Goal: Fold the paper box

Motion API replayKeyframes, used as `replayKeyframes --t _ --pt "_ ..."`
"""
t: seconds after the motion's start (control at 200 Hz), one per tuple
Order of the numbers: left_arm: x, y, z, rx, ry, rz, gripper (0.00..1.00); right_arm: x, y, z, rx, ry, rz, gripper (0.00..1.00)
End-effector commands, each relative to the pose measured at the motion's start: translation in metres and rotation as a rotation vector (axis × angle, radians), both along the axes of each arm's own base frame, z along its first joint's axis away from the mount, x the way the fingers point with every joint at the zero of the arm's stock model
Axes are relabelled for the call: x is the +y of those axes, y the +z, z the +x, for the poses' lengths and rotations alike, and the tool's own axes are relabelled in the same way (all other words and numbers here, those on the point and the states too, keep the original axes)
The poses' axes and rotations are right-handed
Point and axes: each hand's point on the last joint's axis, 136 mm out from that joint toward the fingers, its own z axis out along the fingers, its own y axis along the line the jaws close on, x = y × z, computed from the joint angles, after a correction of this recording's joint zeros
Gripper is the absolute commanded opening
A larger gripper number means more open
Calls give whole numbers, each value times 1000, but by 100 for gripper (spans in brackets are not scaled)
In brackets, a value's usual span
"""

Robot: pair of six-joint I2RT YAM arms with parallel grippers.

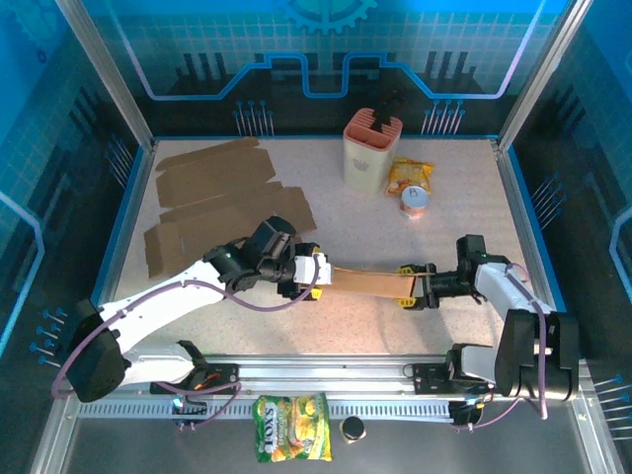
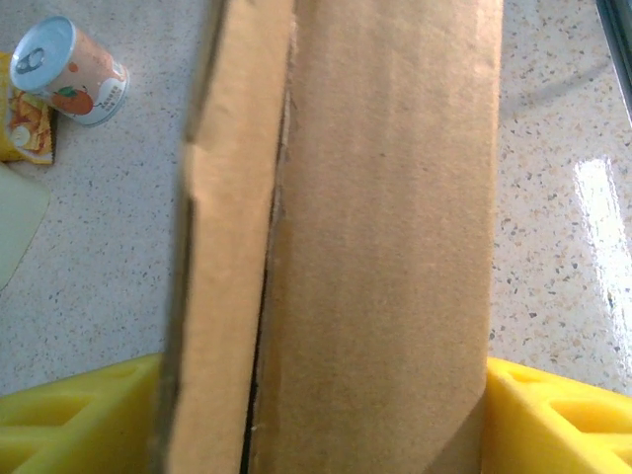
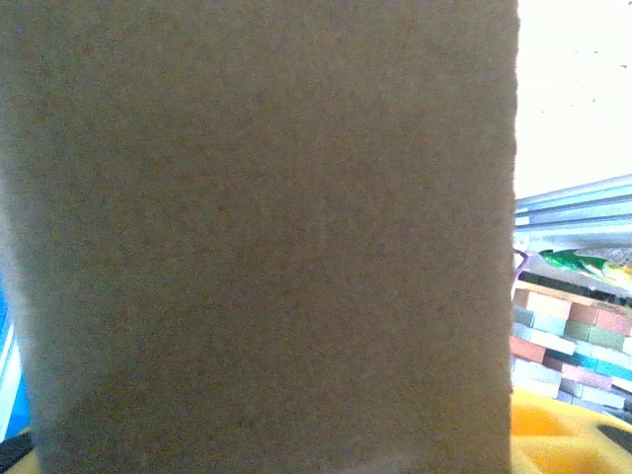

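Note:
The paper box (image 1: 370,284) is a folded brown cardboard box held above the table between my two grippers. My left gripper (image 1: 318,272) is closing on its left end. In the left wrist view the box (image 2: 385,247) spans the gap between the yellow fingers (image 2: 553,415), with a side flap (image 2: 227,296) standing up along its left edge. On the box's right end my right gripper (image 1: 408,288) is shut. In the right wrist view the box (image 3: 257,237) covers most of the frame, and one yellow finger (image 3: 568,430) shows at the lower right.
Flat cardboard sheets (image 1: 222,197) lie at the back left. A beige container (image 1: 371,148), a snack bag (image 1: 410,176) and a small can (image 1: 415,201) stand at the back centre. Another snack bag (image 1: 292,441) lies below the front rail.

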Motion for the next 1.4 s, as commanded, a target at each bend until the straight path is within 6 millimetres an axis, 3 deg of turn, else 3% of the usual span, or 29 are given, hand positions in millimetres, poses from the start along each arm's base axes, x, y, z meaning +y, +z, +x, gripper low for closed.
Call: replayKeyframes --t 0.0,0.14,0.28,0.355,0.51,0.66,0.73,0.765,0.88,0.976,1.051,1.131,1.241,1.396 --pt "-8 2 -2 6 -56 5 74 -2 -21 -11 118 -9 -59 46" --pt "-13 0 1 24 -64 21 68 -6 -32 -2 132 -21 -67 53" --pt "-16 0 9 63 -28 32 57 -13 -37 8 131 -29 -81 61" --pt "-18 1 12 105 -6 33 51 -20 -39 12 127 -35 -97 66" --pt "-22 2 15 219 37 53 49 -43 -32 29 76 -38 -166 79" --pt "-26 1 21 283 91 70 47 -70 -9 51 -13 -66 -270 86" --pt "-27 -1 25 301 120 78 47 -83 -1 51 -13 -81 -321 86" --pt "-27 0 28 306 140 80 47 -93 13 58 -52 -84 -376 86" --pt "-27 2 36 323 213 82 46 -126 51 50 -111 -37 -633 86" --pt "-26 3 39 330 250 73 44 -138 81 40 -182 11 -808 85" --pt "-24 3 38 330 265 71 43 -135 101 32 -274 36 -908 82" --pt "-22 5 39 314 278 70 42 -118 115 24 -406 34 -966 77" --pt "-18 6 41 293 301 74 41 -87 114 12 -497 75 -947 70" --pt "-13 3 38 286 315 80 41 -46 102 16 -612 147 -897 68"
